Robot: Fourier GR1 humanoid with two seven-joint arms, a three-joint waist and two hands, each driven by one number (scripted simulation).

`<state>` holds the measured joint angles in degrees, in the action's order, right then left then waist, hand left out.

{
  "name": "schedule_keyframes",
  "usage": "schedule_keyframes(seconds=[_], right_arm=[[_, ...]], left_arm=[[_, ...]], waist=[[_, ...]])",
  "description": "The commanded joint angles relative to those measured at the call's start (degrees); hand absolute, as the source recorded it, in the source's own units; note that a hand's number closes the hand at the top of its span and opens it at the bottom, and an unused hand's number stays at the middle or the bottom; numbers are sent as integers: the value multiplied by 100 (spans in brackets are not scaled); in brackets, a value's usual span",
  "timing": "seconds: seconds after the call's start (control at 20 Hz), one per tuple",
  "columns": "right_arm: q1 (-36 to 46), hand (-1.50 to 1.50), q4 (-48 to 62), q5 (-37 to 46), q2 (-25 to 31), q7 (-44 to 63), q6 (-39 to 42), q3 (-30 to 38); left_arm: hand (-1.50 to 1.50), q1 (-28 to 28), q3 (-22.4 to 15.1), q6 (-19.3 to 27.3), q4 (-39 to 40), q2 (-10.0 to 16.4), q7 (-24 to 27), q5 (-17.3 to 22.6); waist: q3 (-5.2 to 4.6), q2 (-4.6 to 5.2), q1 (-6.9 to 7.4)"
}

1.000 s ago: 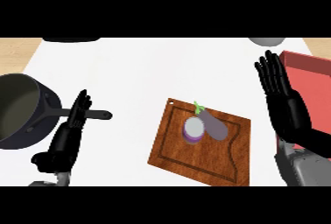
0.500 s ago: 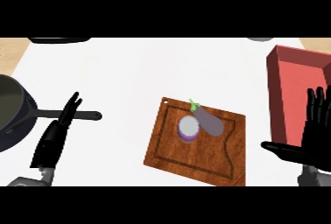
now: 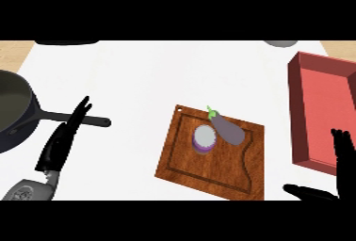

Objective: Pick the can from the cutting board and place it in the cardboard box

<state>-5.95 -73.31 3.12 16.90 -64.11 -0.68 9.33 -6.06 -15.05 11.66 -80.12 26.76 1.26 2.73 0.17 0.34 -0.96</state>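
Through the head view I'm seeing the can (image 3: 204,138) standing on the cutting board (image 3: 208,172), just beside an eggplant (image 3: 230,131). My left hand (image 3: 61,143) is resting left of the board with its fingers straight. My right hand (image 3: 342,157) is also spread, right of the board by the red box (image 3: 327,103).

Bright, even light, white counter (image 3: 139,70) nearly washed out, cutting board (image 3: 208,173) softly, flatly shaded

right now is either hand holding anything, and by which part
Nothing is held: left hand and right hand are both open, and the can stands untouched on the cutting board.
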Motion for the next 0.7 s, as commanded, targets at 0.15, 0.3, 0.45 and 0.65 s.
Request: schedule_keyframes(seconds=[0.15, 0.3, 0.45, 0.65], right_arm=[[-1399, -150, -1577, 1285, 200, 230, -635, -461], [-1692, -150, -2746, 1680, 95, 1349, -748, -730], [-2065, -150, -3388, 2256, 136, 2009, -771, -960], [-2475, -150, -4019, 3218, -158, 2917, -950, -1503]], left_arm=[[0, -102, 161, -218, 121, 84, -101, 8], [0, 157, 138, -253, 35, 40, 140, -67], [0, -250, 21, -47, 464, -370, 73, -312], [0, -145, 63, -75, 38, -327, -238, -332]], waist=[[-29, -55, -19], [-30, -55, 45], [-30, -39, 7], [-24, -48, 58]])
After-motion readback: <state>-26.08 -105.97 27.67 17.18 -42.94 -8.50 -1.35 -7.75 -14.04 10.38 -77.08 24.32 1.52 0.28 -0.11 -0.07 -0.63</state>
